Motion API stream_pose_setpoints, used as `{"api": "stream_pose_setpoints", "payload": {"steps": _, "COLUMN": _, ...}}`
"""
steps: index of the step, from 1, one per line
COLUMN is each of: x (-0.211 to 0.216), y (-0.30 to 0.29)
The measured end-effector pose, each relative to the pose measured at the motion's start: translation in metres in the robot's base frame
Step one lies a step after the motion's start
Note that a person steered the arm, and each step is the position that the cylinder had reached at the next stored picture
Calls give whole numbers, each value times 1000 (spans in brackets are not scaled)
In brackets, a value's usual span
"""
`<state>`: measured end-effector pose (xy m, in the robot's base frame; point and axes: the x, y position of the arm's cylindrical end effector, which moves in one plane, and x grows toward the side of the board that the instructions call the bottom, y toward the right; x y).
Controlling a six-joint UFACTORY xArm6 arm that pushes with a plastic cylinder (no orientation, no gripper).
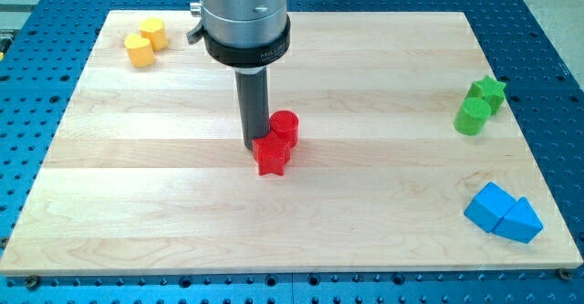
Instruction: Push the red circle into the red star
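The red circle [286,126] stands near the board's middle and touches the red star [271,155], which lies just below it and slightly to the left. My tip [253,147] is at the left side of both red blocks, touching or nearly touching the star's upper left point. The rod rises from there to the grey arm head [245,16] at the view's top.
Two yellow blocks [146,42] sit together at the top left. A green star [488,91] and a green circle [472,117] sit at the right. Two blue blocks [502,214] sit at the bottom right. The wooden board [137,213] lies on a blue perforated table.
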<state>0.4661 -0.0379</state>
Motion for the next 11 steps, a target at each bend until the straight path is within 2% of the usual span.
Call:
{"api": "stream_pose_setpoints", "payload": {"steps": 1, "x": -2, "y": 4}}
{"api": "stream_pose_setpoints", "payload": {"steps": 3, "x": -88, "y": -2}}
{"api": "stream_pose_setpoints", "payload": {"steps": 4, "x": -84, "y": 42}}
{"api": "stream_pose_setpoints", "payload": {"steps": 5, "x": -37, "y": 57}}
{"api": "stream_pose_setpoints", "payload": {"steps": 7, "x": -12, "y": 22}}
{"api": "stream_pose_setpoints", "payload": {"steps": 11, "x": -12, "y": -2}}
